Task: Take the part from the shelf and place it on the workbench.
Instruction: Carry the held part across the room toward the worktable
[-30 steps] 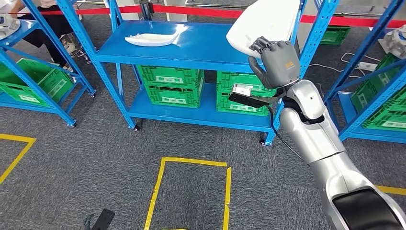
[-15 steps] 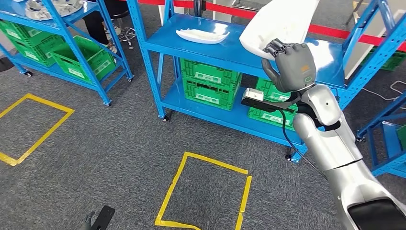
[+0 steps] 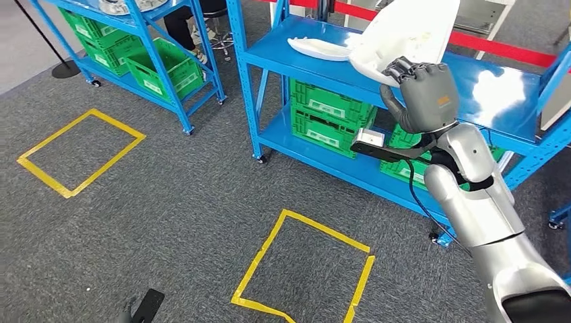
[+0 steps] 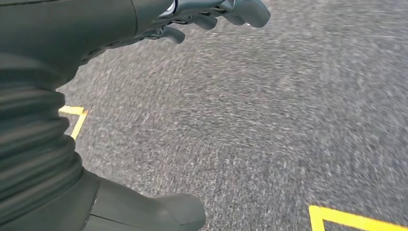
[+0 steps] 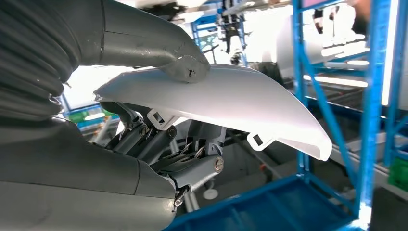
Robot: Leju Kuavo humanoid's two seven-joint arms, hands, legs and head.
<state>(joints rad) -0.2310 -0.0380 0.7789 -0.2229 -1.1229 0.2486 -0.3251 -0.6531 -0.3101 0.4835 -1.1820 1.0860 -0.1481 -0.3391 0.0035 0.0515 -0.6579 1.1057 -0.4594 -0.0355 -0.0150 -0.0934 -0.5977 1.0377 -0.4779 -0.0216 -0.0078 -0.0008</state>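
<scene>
Right hand: your right hand [image 3: 423, 91] grips the white part [image 3: 409, 33], thumb on top and fingers beneath, as your right wrist view confirms
White part: you hold it raised above the blue shelf [image 3: 501, 101], clear of the surface
Second part: a smaller white part [image 3: 318, 48] lies flat on that shelf
Left hand: your left hand [image 4: 207, 14] hangs over grey carpet [image 3: 168, 202], fingers loosely apart, holding nothing
Below: green crates [image 3: 326, 114] sit on the lower shelf

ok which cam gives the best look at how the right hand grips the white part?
Right wrist view: the thumb presses on top of the white part with fingers under it, mounting tabs visible. Head view shows the right hand from behind, holding the part's lower edge in front of the blue shelf. Left wrist view shows carpet.
</scene>
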